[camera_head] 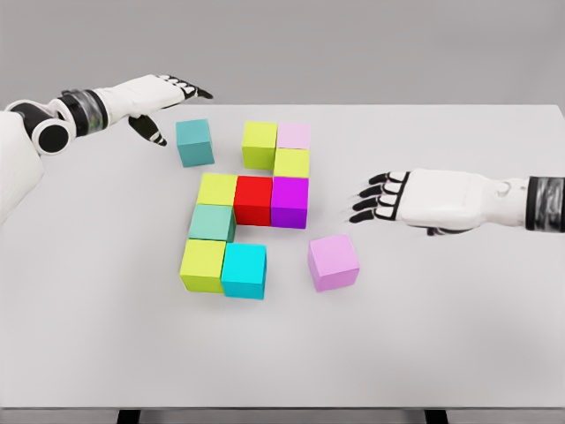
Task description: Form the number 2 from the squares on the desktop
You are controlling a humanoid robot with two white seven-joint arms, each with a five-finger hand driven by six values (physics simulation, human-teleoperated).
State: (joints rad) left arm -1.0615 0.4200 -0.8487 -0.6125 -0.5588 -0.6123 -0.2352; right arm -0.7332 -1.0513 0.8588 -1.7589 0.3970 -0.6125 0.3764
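Coloured cubes lie on the white table [424,344]. A joined group holds a lime cube [259,144], a pale pink cube [293,135], a lime cube [291,162], a yellow-green cube [217,189], a red cube [253,200], a purple cube [290,201], a mint cube [211,223], a lime cube [203,264] and a cyan cube [244,270]. A teal cube [194,142] stands apart at upper left. A pink cube [334,262] stands apart at lower right. My left hand [163,102] hovers open, left of the teal cube. My right hand [380,200] is open, right of the purple cube, holding nothing.
The table's far edge runs behind the cubes and its front edge lies low in the picture. Black table legs [128,415] show under the front edge. A grey wall stands behind.
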